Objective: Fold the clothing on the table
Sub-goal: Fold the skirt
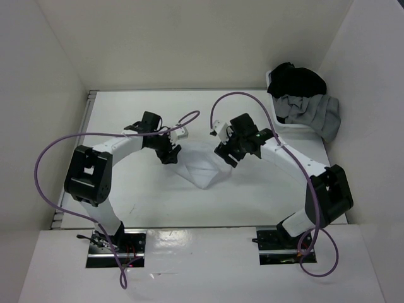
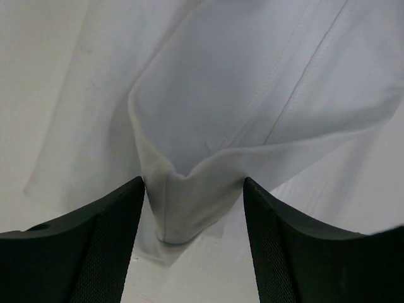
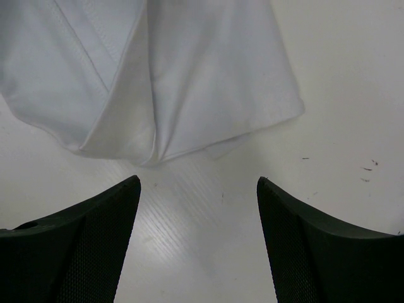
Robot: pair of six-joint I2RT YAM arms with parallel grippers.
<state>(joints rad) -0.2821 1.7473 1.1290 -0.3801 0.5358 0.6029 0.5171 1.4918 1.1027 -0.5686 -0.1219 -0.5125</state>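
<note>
Left gripper (image 2: 194,184), jaws wide apart astride a raised fold of the white clothing (image 2: 265,88); right gripper (image 3: 199,183) open and empty, just short of its hem; the clothing lies mid-way across the table (image 1: 252,205), between both arms

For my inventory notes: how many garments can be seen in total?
3: white clothing at table centre; black garment and grey garment piled far right. More may hide beneath.

White links and boxy black joint housings make up the left arm (image 1: 123,146) and right arm (image 1: 295,159). A thin purple cable (image 1: 39,165) loops beside each, above metal base plates (image 1: 117,251) at lower frame. The left gripper (image 2: 194,183) has black, mesh-textured fingers (image 2: 95,252).
</note>
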